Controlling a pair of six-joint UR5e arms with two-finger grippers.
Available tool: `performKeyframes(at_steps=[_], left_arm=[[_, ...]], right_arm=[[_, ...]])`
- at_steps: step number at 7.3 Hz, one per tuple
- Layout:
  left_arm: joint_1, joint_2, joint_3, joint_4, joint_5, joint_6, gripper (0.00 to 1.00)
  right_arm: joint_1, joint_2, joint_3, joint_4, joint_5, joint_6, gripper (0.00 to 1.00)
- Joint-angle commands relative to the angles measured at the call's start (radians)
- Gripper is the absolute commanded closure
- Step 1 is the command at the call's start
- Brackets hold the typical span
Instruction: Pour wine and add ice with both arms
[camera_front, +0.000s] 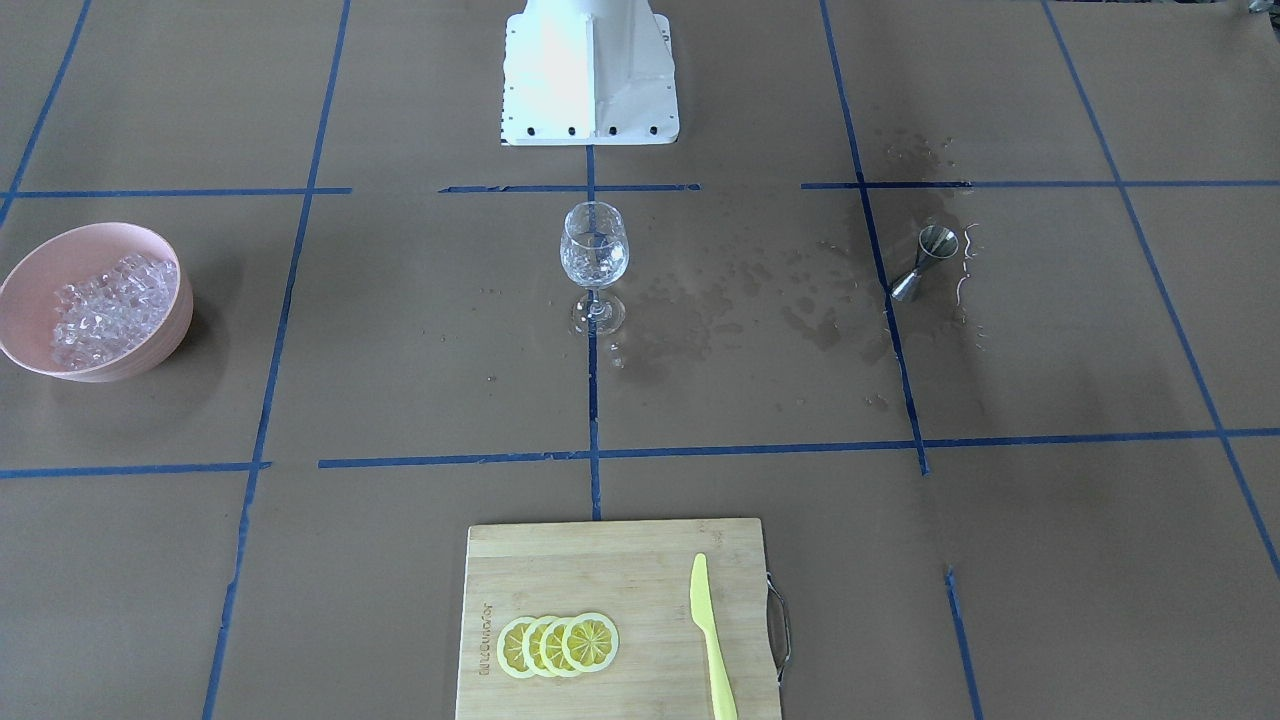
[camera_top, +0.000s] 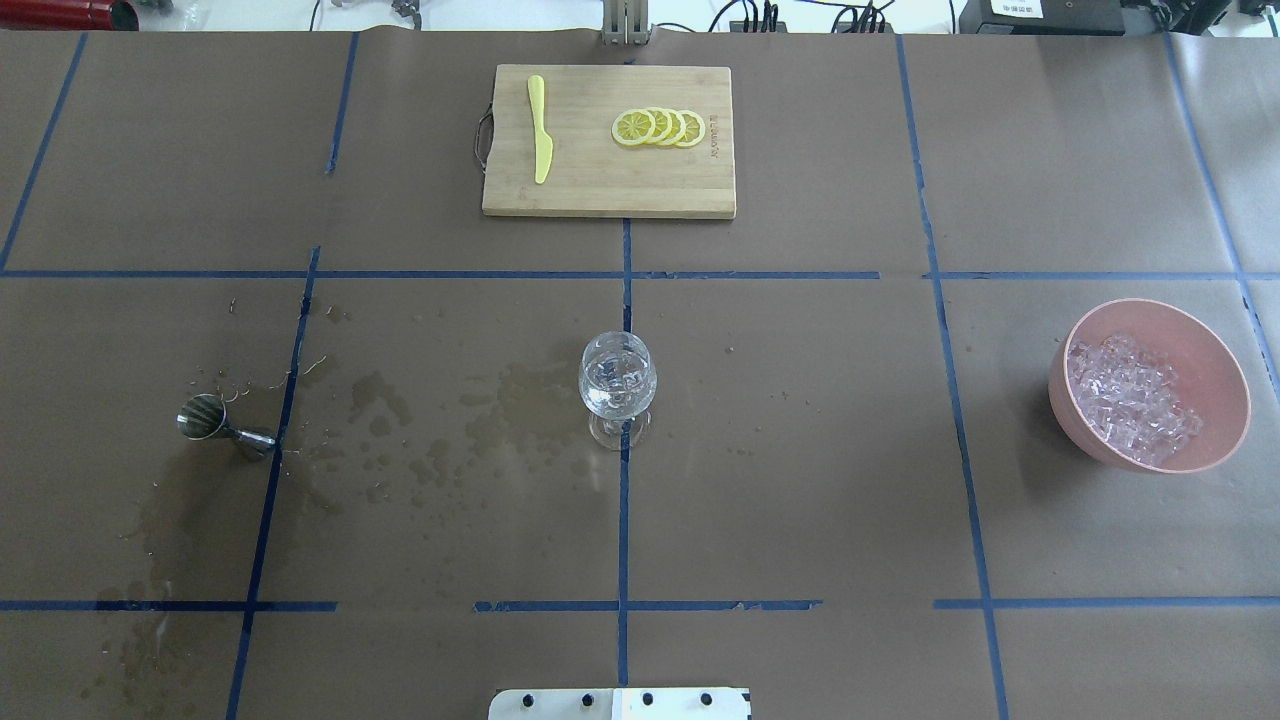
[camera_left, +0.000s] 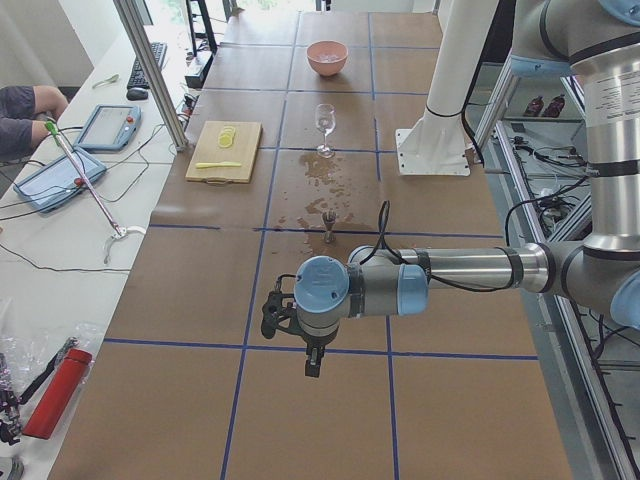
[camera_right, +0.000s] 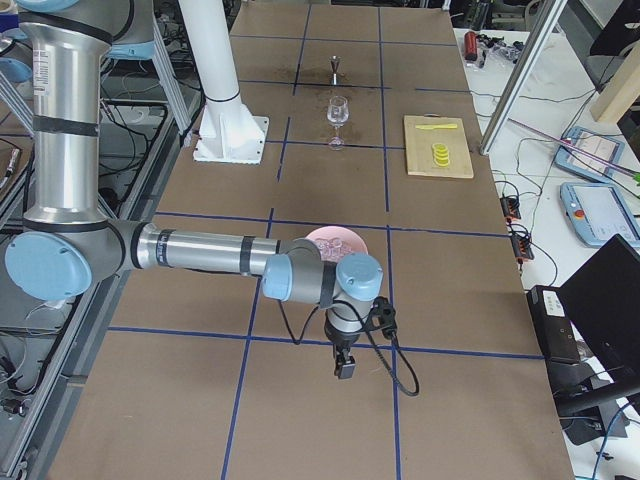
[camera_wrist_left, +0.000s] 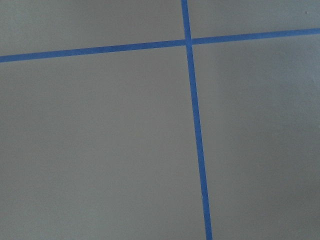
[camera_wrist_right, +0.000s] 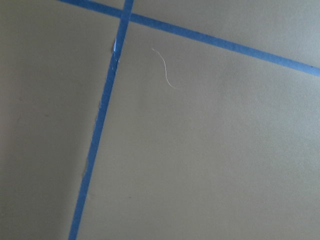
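White base (camera_top: 620, 703) at the counter's (camera_top: 800, 480) near edge, glass (camera_top: 617, 378) at centre beside wet stains, jigger (camera_top: 215, 420) toward the left end, ice (camera_top: 1130, 400) heaped in a pink bowl (camera_top: 1205, 350) toward the right end, board (camera_top: 600, 185) with lemon slices (camera_top: 660, 127) and knife (camera_top: 540, 130) at the far edge, left gripper (camera_left: 313, 362) and right gripper (camera_right: 345, 366) above opposite ends, opening of either cannot be told.

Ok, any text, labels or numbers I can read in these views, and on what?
No text reads clearly.
Board: mark stamped by one short edge, too blurred to read.
Left arm: printed label, too small.
Right arm: printed label, too small.
Black box behind the table: white label, too small.
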Motion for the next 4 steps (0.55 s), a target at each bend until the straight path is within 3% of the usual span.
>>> performKeyframes(at_steps=[1, 2, 4], left_arm=[[0.0, -0.003, -0.005, -0.009, 0.001, 0.006, 0.0], [0.0, -0.003, -0.008, -0.012, 0.001, 0.004, 0.0], [0.0, -0.003, -0.009, -0.01, 0.001, 0.004, 0.0]], right_arm=[[0.008, -0.021, -0.004, 0.085, 0.001, 0.009, 0.0], [0.008, 0.015, 0.003, -0.013, 0.002, 0.008, 0.0], [0.011, 0.017, 0.006, -0.026, 0.02, 0.064, 0.0]])
